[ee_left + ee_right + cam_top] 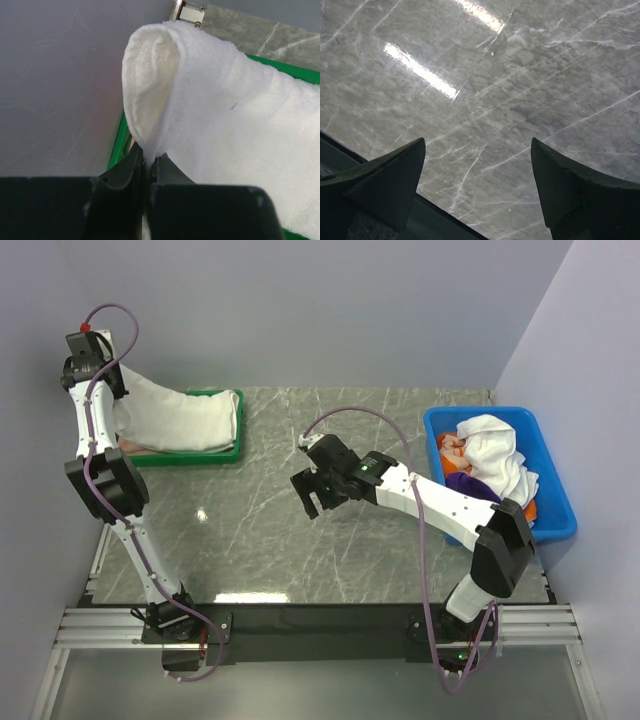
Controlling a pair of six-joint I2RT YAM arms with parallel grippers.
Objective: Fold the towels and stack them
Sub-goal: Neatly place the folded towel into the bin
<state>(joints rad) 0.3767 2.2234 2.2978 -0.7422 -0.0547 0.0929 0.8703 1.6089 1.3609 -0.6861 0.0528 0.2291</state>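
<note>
Over at the far left corner of the desk, the left gripper [88,348] is lifted high, close against the wall. Its fingers [125,172] are pinched narrow on one corner of a white terry towel [178,418]. In the left wrist view that corner curls over into a loose loop just above the jaws. From there the towel slopes down and lies across a green tray [228,454] sitting along the far edge.

The right gripper [306,492] hangs over the middle of the grey marble desk top [250,540]. Its jaws are spread wide with nothing between them, only veined stone and glare from the ceiling lights showing in the right wrist view.

At the far right corner stands a blue plastic bin [552,468]. It holds a crumpled white towel [497,450] heaped on top, an orange cloth [455,452] beside it and a purple cloth [462,483] tucked below.
</note>
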